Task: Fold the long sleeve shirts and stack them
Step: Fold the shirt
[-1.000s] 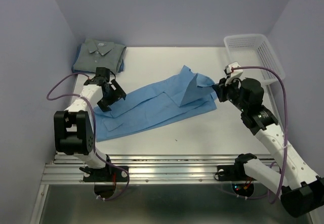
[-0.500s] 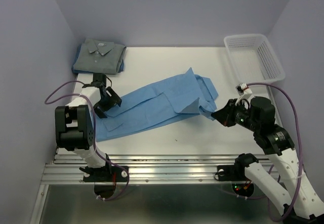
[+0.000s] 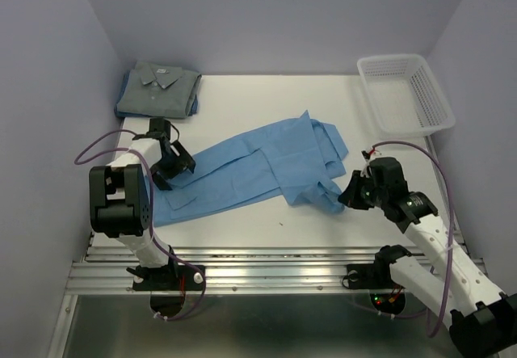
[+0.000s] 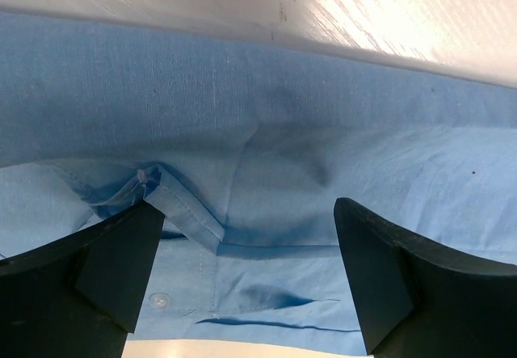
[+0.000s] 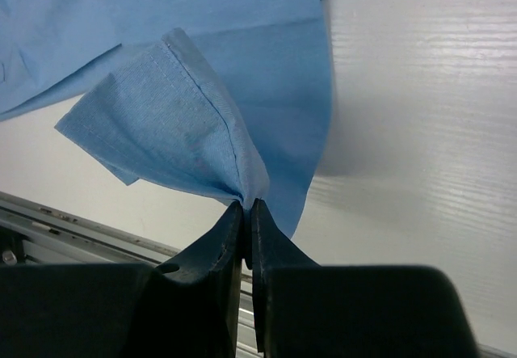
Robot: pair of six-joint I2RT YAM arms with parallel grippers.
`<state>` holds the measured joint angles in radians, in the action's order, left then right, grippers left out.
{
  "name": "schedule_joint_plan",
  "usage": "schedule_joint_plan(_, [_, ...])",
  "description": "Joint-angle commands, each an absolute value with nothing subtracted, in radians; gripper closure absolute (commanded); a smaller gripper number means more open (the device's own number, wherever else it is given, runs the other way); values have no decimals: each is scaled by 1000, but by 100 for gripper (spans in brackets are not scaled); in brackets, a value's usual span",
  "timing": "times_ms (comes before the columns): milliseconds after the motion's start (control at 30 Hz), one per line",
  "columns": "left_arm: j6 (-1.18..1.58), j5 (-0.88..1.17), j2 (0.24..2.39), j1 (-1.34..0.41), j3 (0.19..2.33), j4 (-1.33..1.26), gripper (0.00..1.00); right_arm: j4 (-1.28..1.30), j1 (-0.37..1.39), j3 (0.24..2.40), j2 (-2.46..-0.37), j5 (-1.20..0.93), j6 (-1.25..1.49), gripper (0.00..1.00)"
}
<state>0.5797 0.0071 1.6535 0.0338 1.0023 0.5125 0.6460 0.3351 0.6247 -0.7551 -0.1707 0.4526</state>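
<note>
Presently the blue shirt [image 3: 258, 168] lies unfolded across the middle of the white surface [image 3: 266, 103], running on a diagonal from the near-left to the far-right, with loose creases and one flap doubled over near its right end. The left pincer [image 3: 172, 166] sits low over the shirt's left end, released: in the left wrist view its two dark fingers [image 4: 113, 269] stand wide apart, with a raised hemmed fold of blue cloth and a small button between them. Whether the fingertips touch the cloth cannot be told. The right pincer [image 3: 346, 203] is at the shirt's near-right corner, clenched on the cloth: the right wrist view shows the jaws pressed together on a pinched edge of blue fabric, which fans out from the grip and hangs just above the surface, casting a shadow on it. The grey shirt [image 3: 159, 87] lies folded in the far-left corner, collar uppermost, well apart from the right pincer and near the left arm. A strip of blue shows beneath its edges; what that belongs to cannot be determined. The basket [image 3: 432, 103], white mesh, stands in the far-right corner, apart from both shirts.
</note>
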Motion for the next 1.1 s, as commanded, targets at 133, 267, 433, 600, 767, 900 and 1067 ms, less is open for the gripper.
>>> schedule_joint_plan(133, [600,-57,1643,-61,1291,615,1,519,334,621,-779,-239,445,99])
schedule_joint_plan(267, [542,61,1738,-227,1521,594,1,494,334,604,-753,-213,451,99])
schedule_joint_plan(433, [448,427,1952,-437,1753,368,1,471,334,594,-768,-265,462,99])
schedule_joint_plan(600, [446,641,2219,-589,2128,301,1,480,334,588,-749,-299,468,99])
schedule_joint_plan(767, [578,694,2473,-618,2316,226,1,511,334,583,-658,-304,468,99])
schedule_joint_plan(900, [636,669,2511,-615,2218,88,1,546,334,583,-609,-287,466,99])
schedule_joint_plan(1067, [686,724,2628,-617,2246,-23,1,525,334,609,-558,-308,499,99])
